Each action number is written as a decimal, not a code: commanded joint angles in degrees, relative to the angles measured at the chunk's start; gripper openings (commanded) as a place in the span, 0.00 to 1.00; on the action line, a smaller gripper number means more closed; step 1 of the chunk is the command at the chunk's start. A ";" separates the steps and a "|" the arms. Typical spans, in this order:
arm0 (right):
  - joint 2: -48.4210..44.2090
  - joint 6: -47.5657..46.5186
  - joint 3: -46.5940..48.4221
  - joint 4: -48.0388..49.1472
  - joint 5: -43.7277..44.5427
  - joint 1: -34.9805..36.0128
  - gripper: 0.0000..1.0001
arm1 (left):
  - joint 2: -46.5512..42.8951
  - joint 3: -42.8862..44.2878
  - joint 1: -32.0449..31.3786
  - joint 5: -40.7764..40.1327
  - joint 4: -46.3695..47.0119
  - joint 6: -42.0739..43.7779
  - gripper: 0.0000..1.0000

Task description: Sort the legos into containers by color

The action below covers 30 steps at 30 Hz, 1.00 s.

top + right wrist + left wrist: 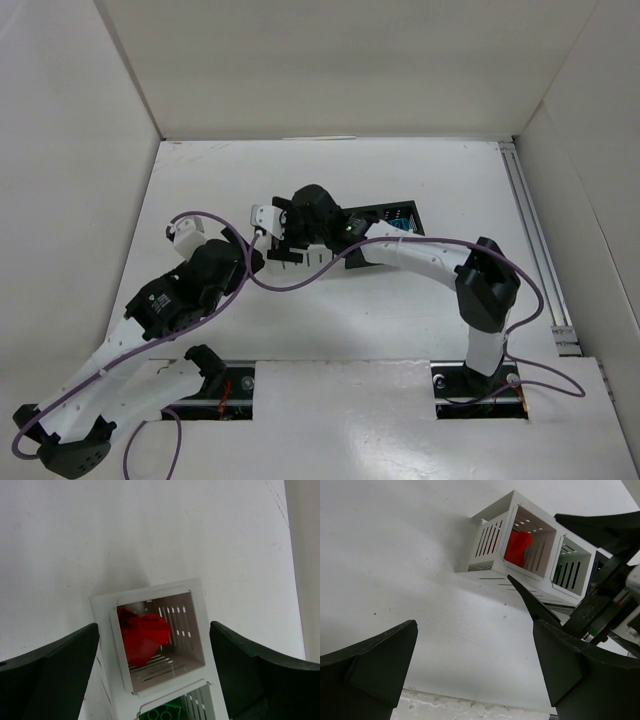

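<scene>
Right fingers (55, 667) apart above white bin (196, 587), red legos (145, 636) inside at 9 o'clock — I'd rise straight up; left fingers (370, 665) apart, empty.

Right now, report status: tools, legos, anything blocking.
Left tool open, empty. Right tool open over end white bin, red legos inside. Green lego next bin. Nothing blocking.

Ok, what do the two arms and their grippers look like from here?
Both the left arm and right arm have white links with black joint housings. A purple cable runs along each. The left gripper and right gripper have dark, wedge-shaped fingers.
</scene>
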 commanded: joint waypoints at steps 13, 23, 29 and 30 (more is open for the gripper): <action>-28.78 7.43 -10.30 -5.88 14.53 -12.07 1.00 | 7.74 2.01 1.98 -2.61 9.50 6.17 1.00; -49.80 13.32 -25.52 -16.70 30.69 -36.43 1.00 | 14.35 3.78 21.75 9.96 19.45 18.32 1.00; -50.33 13.32 -26.58 -18.11 30.09 -42.32 1.00 | 14.35 3.24 24.75 11.90 20.16 19.46 1.00; -50.33 12.80 -26.58 -18.11 29.30 -42.33 1.00 | 14.35 3.24 24.75 11.90 20.16 19.46 1.00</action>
